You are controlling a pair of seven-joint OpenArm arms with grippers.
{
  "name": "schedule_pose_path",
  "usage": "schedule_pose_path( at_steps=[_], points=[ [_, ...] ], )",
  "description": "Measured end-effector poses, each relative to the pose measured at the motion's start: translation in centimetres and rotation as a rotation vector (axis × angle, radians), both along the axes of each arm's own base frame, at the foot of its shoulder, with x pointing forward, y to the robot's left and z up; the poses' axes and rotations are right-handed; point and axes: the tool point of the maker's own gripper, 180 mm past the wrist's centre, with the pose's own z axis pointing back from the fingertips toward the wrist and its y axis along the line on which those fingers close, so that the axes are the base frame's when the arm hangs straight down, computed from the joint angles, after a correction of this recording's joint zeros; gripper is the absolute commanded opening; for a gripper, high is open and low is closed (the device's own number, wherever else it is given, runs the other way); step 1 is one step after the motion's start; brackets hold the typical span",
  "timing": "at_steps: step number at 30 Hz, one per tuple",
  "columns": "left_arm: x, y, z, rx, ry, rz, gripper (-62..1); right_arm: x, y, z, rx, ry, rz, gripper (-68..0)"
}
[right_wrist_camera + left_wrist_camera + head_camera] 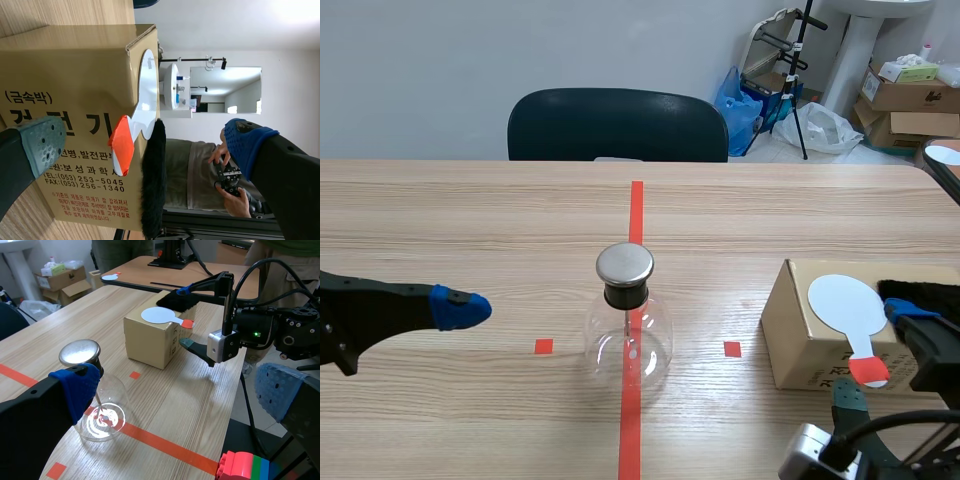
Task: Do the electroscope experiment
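- Glass is forming the round, clear bulb of the electroscope (pixel 628 325). You are seeing it standing upright on the red tape line, with a black stopper, a flat shiny metal cap and a thin rod hanging down inside.
- It is sitting just ahead of your left claw (pixel 177 390), partly hidden behind one blue dotted pad (pixel 75 387); the scene view is showing a gap between them.
- Your left claw is gaping wide and gripping nothing.
- Smooth brown cardboard is making up the box (pixel 795 330) right at your right claw (pixel 142 142), with printed lettering running across its side.
- On the box top a flat white round paddle (pixel 842 300) with an orange-red handle tip is lying, and a strip of shaggy black fur (pixel 920 292) is lying beside it.
- Your right claw is also standing wide apart, one finger over the box top and one by its side. The paddle handle and the fur are lying between the fingers, unclamped. You cannot tell whether the grey-green pad is touching the cardboard.
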Motion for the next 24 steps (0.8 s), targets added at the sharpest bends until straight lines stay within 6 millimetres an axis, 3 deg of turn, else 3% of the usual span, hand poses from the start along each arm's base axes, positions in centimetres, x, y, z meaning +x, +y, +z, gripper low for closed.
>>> schedule_pose_path(
  at_steps=[24],
  points=[
    [0.00, 0.00, 0.00, 0.000, 0.000, 0.000, 1.4, 0.02, -0.10, 0.05, 0.006, -0.002, -0.006, 0.4]
  ],
)
